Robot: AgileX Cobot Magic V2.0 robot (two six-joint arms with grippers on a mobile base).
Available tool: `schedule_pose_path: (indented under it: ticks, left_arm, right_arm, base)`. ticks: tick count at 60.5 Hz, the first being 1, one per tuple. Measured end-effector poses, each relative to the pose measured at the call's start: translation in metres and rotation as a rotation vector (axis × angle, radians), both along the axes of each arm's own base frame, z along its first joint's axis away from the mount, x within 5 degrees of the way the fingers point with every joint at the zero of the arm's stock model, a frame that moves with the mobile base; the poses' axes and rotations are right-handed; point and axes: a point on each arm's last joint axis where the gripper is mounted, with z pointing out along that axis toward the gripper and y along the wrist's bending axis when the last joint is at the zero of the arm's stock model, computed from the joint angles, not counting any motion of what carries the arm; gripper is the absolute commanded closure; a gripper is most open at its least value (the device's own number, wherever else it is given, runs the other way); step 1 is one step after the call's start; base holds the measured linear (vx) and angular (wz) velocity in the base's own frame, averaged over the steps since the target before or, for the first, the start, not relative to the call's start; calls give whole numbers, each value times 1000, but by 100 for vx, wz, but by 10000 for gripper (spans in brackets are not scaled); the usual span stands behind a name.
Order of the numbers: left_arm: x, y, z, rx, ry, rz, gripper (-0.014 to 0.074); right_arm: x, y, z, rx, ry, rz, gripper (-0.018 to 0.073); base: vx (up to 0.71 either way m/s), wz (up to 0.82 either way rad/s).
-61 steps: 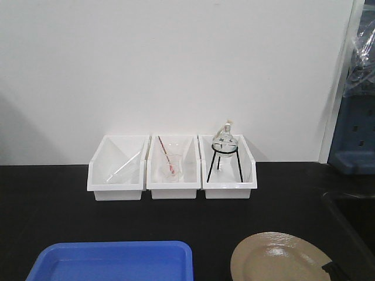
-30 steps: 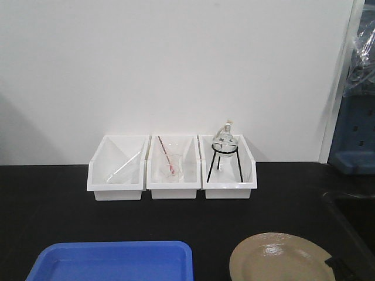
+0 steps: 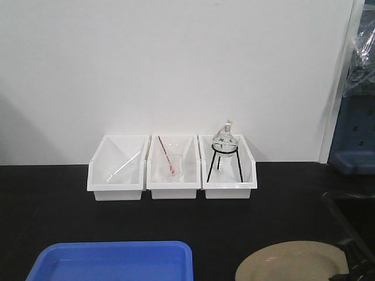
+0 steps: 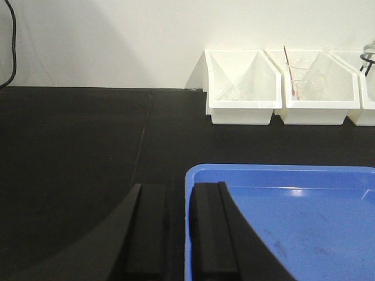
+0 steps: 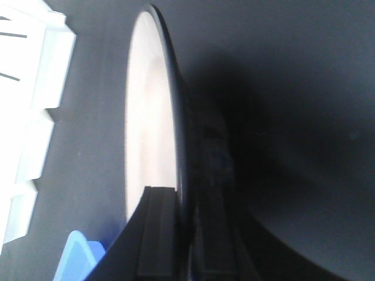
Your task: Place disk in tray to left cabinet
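Right claw pinches disk rim — tray alongside.

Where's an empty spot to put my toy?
Bare: the black counter strip between the white bins and blue tray, and the tray's inside. Crowded: the bins, and bottom right where the right claw holds the disk.

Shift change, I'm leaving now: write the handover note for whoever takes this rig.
Right gripper: fingers shut on the rim of the disk. The disk sits right of the tray, not in it.
Left gripper: fingers open above the left lip of the tray; it is not gripped.
Done: disk grasped.
Left: set the disk in the tray, then take the tray to the cabinet, which is not in view.
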Motion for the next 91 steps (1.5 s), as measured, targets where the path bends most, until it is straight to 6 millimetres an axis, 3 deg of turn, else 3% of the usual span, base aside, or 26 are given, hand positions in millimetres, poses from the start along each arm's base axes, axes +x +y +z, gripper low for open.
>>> schedule_pose_path:
  ticks: [32, 54, 64, 81, 91]
  left_arm:
    - [0, 0, 0, 0, 0, 0, 321]
    - [0, 0, 0, 0, 0, 0, 321]
    - [0, 0, 0, 0, 0, 0, 321]
    - [0, 0, 0, 0, 0, 0, 321]
    - [0, 0, 0, 0, 0, 0, 321]
  right_arm:
    - [-2, -1, 16, 59, -70, -59, 561]
    - [23, 13, 68, 98, -213, 27, 561]
    - [35, 54, 68, 125, -219, 113, 561]
    - [54, 172, 39, 118, -145, 389, 561]
    - [57, 227, 17, 99, -118, 487, 561]
  base:
    - [0, 0]
    - [0, 0]
    - [0, 0]
    - [0, 0]
    - [0, 0]
